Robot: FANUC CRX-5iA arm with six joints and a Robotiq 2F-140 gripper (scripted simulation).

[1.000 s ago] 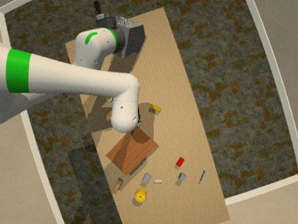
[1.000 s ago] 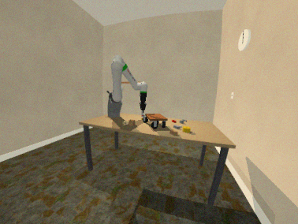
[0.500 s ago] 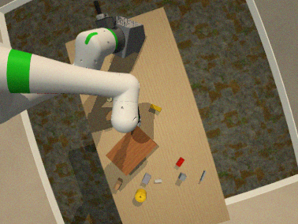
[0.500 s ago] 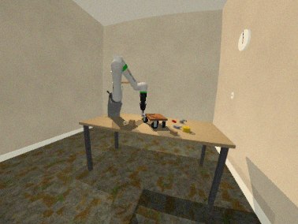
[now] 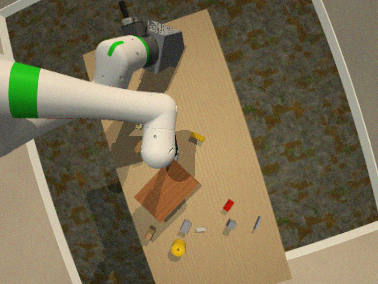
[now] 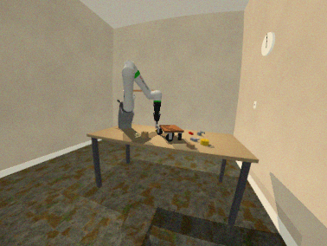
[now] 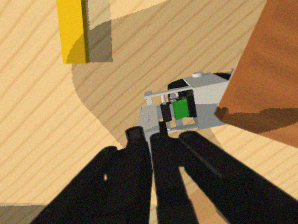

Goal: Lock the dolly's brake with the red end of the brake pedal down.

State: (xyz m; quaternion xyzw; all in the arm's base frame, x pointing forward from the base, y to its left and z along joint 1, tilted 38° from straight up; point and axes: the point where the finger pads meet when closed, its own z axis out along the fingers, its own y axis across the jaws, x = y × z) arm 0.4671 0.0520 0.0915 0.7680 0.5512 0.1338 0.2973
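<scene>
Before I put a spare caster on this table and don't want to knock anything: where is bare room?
Bare wood runs along the table edge beyond the yellow block, up toward the grey base. Another strip lies past the red block, by the far corner. Crowded: around the dolly, where the shut gripper works, and the small parts beside the yellow cylinder.

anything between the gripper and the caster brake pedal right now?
Nothing visible. In the wrist view the shut gripper sits right at the caster, fingertips at the pedal end, only the pedal's green end showing. The dolly's deck lies off to the side, not across the path.
</scene>
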